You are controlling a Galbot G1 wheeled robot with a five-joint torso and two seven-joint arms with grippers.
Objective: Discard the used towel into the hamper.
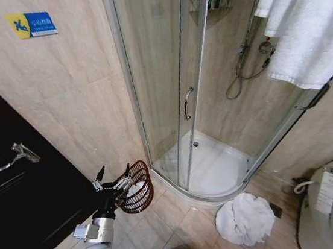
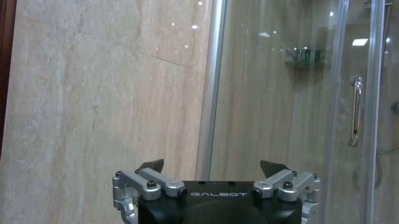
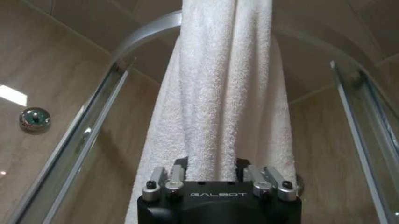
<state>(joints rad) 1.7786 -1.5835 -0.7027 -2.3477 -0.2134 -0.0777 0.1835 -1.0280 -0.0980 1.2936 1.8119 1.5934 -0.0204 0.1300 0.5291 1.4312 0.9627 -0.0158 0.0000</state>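
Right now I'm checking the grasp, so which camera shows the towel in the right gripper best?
The right wrist view: the white towel fills the middle of the frame, bunched into folds and pinched in the right gripper. The head view shows a white towel hanging at the upper right. The left wrist view faces the shower wall.

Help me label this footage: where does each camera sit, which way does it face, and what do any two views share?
Head view: on the robot's head, looking down at the bathroom floor, the hamper and shower stall; the left arm's open left gripper shows.
Left wrist view: on the left arm, facing the tiled wall and shower glass; its own left gripper shows.
Right wrist view: on the right arm, looking up a hanging white towel clamped in the right gripper.
Shared: head and left wrist views both show the shower door handle.
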